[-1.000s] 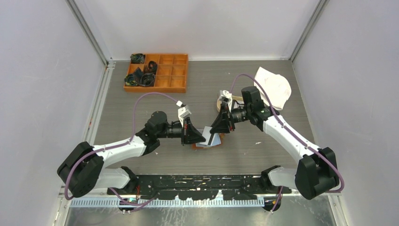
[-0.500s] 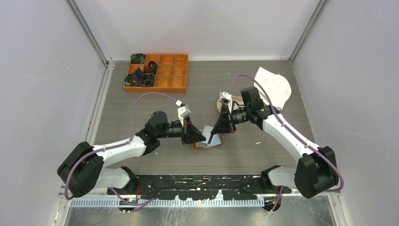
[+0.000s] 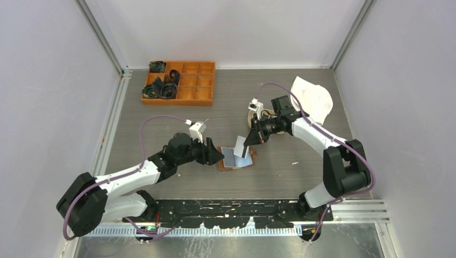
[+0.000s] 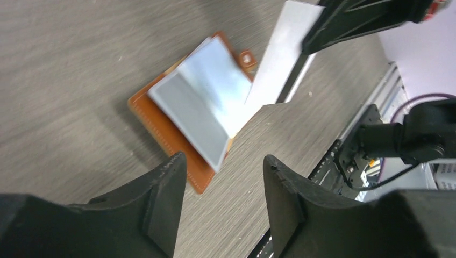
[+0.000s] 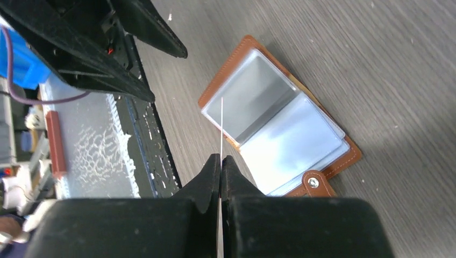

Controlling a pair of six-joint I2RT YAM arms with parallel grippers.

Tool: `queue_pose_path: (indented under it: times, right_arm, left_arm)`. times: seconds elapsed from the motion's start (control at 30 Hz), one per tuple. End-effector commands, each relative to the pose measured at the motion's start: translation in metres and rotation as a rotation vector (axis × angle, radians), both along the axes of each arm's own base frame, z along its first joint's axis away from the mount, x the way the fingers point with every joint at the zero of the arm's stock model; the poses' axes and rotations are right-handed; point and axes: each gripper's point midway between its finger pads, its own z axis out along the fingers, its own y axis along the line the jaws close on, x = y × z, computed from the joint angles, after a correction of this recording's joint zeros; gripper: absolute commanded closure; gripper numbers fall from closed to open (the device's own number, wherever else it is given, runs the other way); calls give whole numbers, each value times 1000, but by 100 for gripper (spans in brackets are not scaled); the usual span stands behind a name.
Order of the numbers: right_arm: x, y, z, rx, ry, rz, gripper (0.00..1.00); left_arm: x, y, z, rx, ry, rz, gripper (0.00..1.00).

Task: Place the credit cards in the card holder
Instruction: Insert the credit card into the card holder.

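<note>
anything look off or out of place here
Nothing spilled or damaged. The card holder lies open and askew, its clear sleeves fanned up. The right gripper pinches a white card over it, not in a sleeve yet. A crumpled white cloth sits at the far right.

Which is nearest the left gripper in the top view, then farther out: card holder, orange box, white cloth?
From the left gripper:
1. card holder, just to its right.
2. orange box, at the far left.
3. white cloth, at the far right.
</note>
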Motion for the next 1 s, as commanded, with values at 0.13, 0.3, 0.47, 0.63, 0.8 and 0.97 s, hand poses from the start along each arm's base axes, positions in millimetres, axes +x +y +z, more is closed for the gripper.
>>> queue_pose_path:
  times: [0.13,0.3,0.47,0.63,0.8,0.97]
  right_arm:
    - [21,0,-33,-99,173,-131,99]
    - [22,1,-46,-121,237,-143,99]
    - [21,5,-54,-106,295,-152,99]
    - [21,7,-63,-95,352,-156,99]
    - [21,9,-66,-77,393,-163,99]
    - [20,11,-69,-65,416,-158,99]
  left_arm:
    - [10,-5,-39,39,151,75,39]
    - [17,-16,-47,8,192,62,38]
    - [22,-19,-58,2,231,68,44]
    - [24,-15,-68,11,263,79,64]
    - [26,-9,-76,16,286,87,87]
    - [27,-8,-80,9,301,79,95]
